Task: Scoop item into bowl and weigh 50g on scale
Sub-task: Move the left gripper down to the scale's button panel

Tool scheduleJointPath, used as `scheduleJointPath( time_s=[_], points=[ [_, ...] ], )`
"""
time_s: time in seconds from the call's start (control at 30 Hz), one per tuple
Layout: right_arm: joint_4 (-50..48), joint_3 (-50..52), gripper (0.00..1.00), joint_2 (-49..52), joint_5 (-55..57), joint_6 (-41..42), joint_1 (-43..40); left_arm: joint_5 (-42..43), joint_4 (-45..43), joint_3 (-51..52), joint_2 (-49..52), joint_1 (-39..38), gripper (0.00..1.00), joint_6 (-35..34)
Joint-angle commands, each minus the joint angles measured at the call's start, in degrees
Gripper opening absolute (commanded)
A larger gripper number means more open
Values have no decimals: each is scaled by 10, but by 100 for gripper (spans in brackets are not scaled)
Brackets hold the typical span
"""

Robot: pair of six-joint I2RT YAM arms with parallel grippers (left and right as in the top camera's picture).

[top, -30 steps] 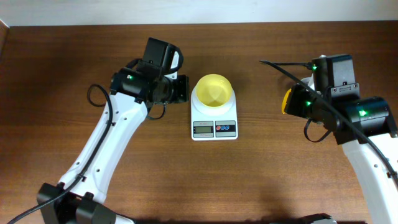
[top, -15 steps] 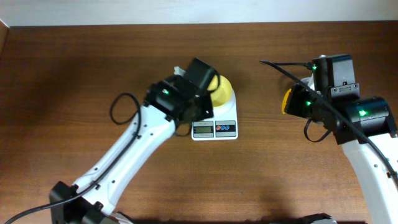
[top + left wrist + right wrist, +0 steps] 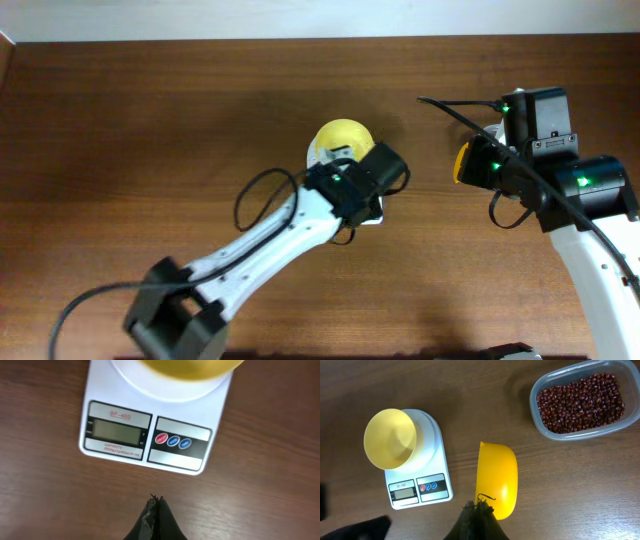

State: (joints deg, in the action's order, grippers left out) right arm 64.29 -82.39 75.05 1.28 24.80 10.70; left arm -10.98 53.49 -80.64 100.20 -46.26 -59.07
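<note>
Now: L gripper (image 3: pixel 155 502) closed, empty, just off front edge of flat white digital scale (image 3: pixel 100 385); pale yellow plastic bowl (image 3: pixel 390 438) atop. R gripper (image 3: pixel 479 506) pinches bright yellow scoop (image 3: pixel 497 477); reddish-brown beans (image 3: pixel 580 402) in clear plastic container (image 3: pixel 540 422), bare wood table (image 3: pixel 560 490) between.

The shut left gripper (image 3: pixel 155 505) swings from the left side of the flat white rectangular digital scale (image 3: pixel 152 410) to its display end. In the overhead view its arm now covers the display.

Bowl (image 3: pixel 190 367) mostly outside left wrist view
</note>
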Motion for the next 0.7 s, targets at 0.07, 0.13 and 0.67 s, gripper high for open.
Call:
scheduleJointPath(
  time_s=[0.07,0.13,0.67],
  points=[
    [-1,-12,4,-7,7,-6,2,-48,-22,8,60,-1,0,24],
    [-2,-12,4,-7,7,-6,2,-63,-34,8,78,-1,0,24],
    [-2,-12,4,-7,7,-6,2,-71,-106,8,157,-2,0,23]
  ],
)
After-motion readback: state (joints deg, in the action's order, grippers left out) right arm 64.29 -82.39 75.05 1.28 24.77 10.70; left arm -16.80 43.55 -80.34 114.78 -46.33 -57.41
